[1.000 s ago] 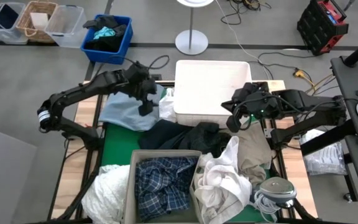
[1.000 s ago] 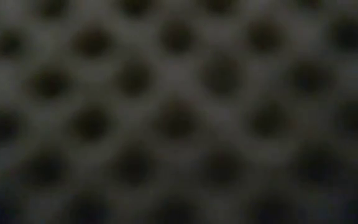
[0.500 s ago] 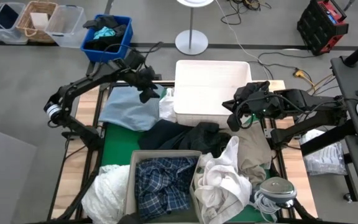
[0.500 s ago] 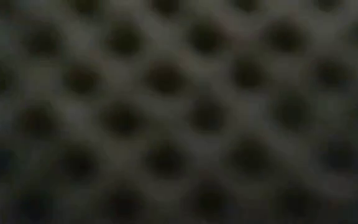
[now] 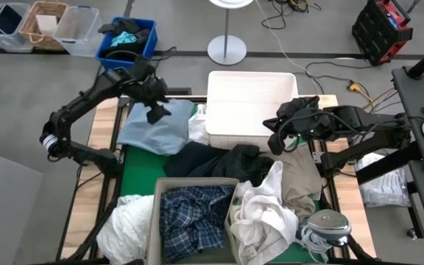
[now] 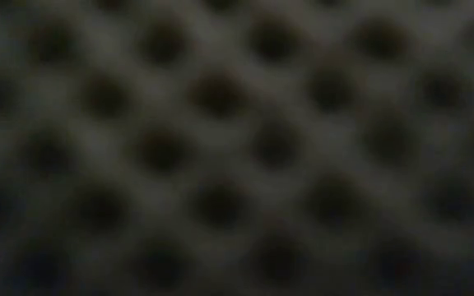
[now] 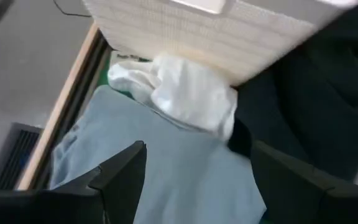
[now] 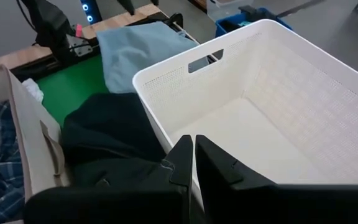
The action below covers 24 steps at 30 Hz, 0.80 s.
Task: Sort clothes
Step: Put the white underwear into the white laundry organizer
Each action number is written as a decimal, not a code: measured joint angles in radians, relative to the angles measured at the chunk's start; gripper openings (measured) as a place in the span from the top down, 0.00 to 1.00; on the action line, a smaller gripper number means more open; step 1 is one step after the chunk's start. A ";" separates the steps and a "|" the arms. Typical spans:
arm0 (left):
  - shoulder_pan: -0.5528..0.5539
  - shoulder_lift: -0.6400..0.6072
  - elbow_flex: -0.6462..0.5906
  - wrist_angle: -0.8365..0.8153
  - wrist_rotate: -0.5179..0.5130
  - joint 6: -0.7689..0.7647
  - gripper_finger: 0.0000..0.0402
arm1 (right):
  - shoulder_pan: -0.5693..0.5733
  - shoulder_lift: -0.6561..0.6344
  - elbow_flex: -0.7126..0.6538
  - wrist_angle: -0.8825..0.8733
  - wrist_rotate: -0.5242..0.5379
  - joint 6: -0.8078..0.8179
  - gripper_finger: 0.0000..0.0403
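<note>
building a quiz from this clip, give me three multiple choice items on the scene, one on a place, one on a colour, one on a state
1. Where does the left gripper hang?
A. over the light blue shirt
B. inside the white basket
C. over the blue plaid shirt

2. What colour is the mat under the clothes?
A. red
B. green
C. yellow

3. How do the left gripper's fingers stand?
A. shut on the white piece
B. shut on nothing
C. open, holding nothing

Answers:
1 A: the high view shows it above the shirt, left of the basket.
2 B: green shows between the garments.
3 C: the left wrist view shows the fingers wide apart with only shirt cloth beyond them.
</note>
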<state>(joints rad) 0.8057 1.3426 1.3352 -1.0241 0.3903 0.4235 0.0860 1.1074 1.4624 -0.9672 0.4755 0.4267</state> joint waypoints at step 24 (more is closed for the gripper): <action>-0.416 -0.022 -0.343 0.540 -0.293 -0.612 0.37 | -0.021 0.011 0.000 0.008 0.051 -0.047 0.97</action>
<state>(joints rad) 0.3895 1.3211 0.9920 -0.4836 0.0970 -0.1883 0.0652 1.1183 1.4624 -0.9592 0.5269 0.3801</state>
